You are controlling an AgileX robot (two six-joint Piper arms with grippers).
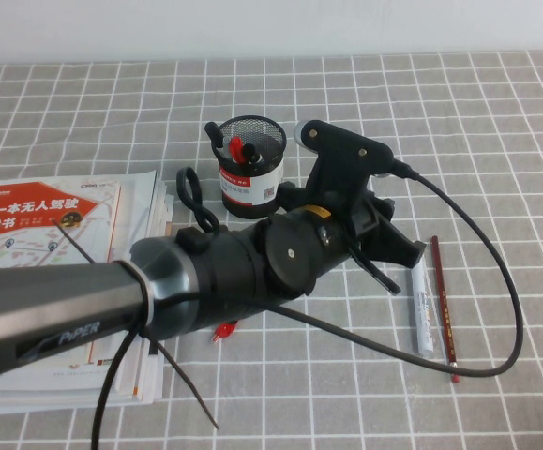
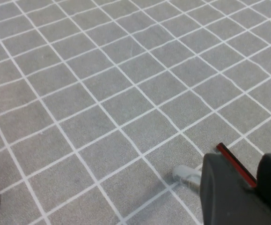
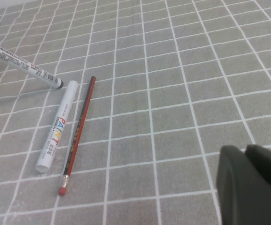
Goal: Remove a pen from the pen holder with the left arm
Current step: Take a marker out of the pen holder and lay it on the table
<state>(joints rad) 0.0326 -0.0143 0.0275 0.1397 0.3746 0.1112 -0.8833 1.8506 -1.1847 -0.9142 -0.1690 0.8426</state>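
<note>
pen holder (image 1: 252,167): standing at 10 o'clock of the left gripper (image 1: 391,272).
left gripper: pinching a white pen (image 3: 27,65) narrowly, seemingly to lay it beside the paint marker (image 1: 422,305).
right gripper (image 3: 247,161): hovering closed, empty, at 5 o'clock, out of the way.

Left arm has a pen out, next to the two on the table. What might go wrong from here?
1. The black-tipped marker in the left gripper hangs tilted, tip near the white paint marker; dropped here it may roll into that and the red pencil.
2. The left arm's cable loops by the pencil and might drag it on retreat.
The right gripper sits apart over the table.
</note>
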